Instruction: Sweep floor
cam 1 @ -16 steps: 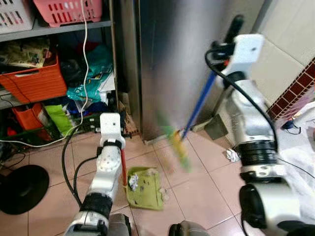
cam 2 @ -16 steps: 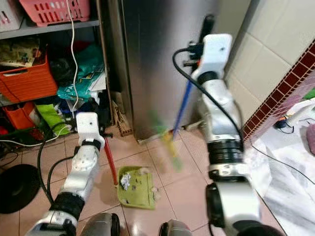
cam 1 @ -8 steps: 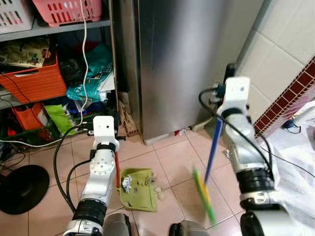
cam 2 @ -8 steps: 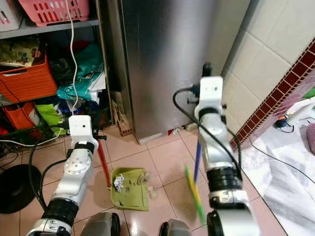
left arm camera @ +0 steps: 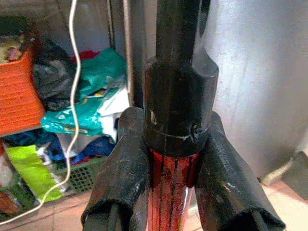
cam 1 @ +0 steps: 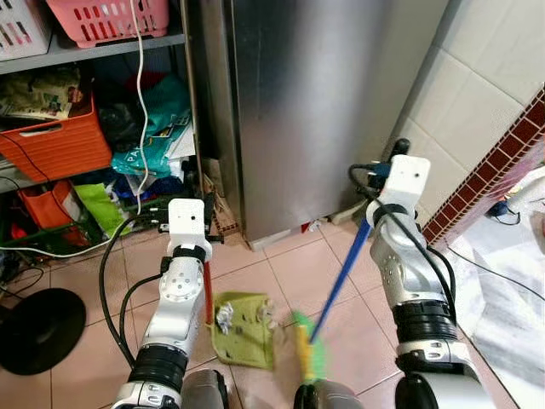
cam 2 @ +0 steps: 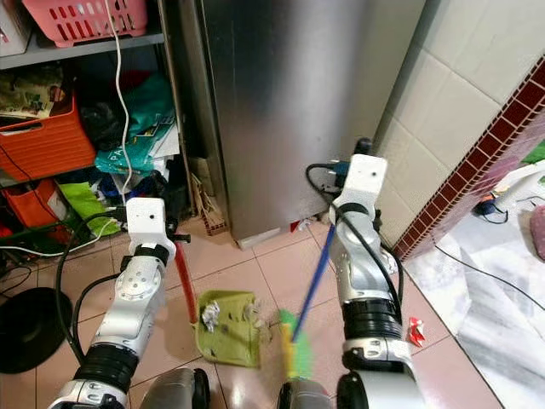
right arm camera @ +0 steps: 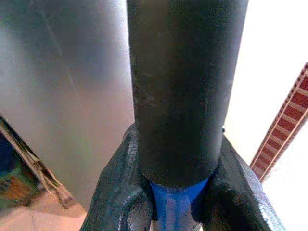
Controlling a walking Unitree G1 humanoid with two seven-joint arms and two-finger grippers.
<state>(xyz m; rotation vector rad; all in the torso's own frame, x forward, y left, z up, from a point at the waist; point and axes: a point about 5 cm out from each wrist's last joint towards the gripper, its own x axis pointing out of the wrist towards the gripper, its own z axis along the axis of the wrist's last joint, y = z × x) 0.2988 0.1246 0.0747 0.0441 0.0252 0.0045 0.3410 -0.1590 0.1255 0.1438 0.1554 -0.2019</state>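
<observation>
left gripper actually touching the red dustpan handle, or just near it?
Touching. The left wrist view shows both black fingers pressed against the sides of the red dustpan handle, with no gap on either side. So the left gripper is clamped on it.

The broom head (cam 1: 305, 348) was smeared by motion blur, the scraps in the green dustpan (cam 1: 249, 336) were too small to identify, and the pink basket (cam 1: 102, 17) ran off the picture's top edge.
</observation>
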